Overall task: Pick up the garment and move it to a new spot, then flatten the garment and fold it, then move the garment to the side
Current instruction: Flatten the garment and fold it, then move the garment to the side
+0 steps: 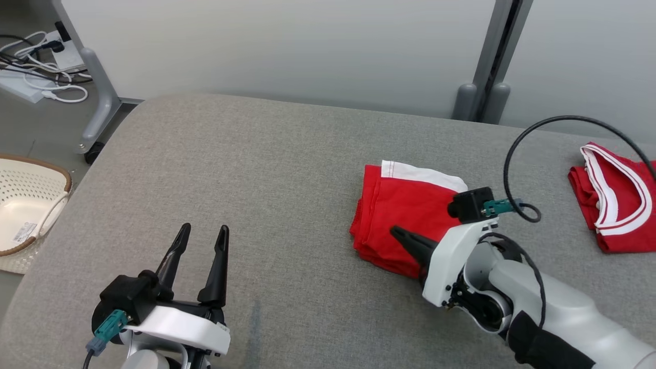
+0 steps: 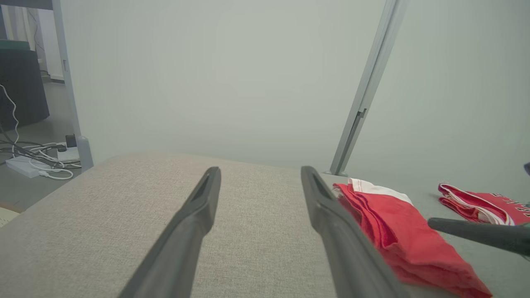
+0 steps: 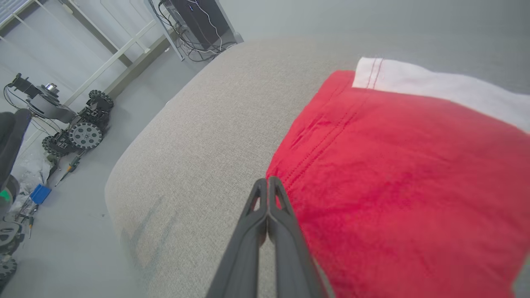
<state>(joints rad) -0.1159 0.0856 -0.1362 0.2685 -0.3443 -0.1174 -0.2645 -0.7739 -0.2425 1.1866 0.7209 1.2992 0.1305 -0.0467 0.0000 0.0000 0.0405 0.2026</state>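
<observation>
Left hand [image 1: 204, 228], fingers apart, above the front edge of the grey fabric tabletop [image 1: 256, 169]. Right hand [image 1: 397, 233] (fingers pressed together) points at folded red-and-white cloth shorts [image 1: 405, 202], mid-tabletop. Folded red jersey [image 1: 622, 205] with striped trim lies by the right edge.

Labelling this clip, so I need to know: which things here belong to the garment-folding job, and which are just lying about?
Job: red jersey with striped trim; open left gripper; shut right gripper; grey table.
Lying about: folded red shorts; white basket; floor cables.
</observation>
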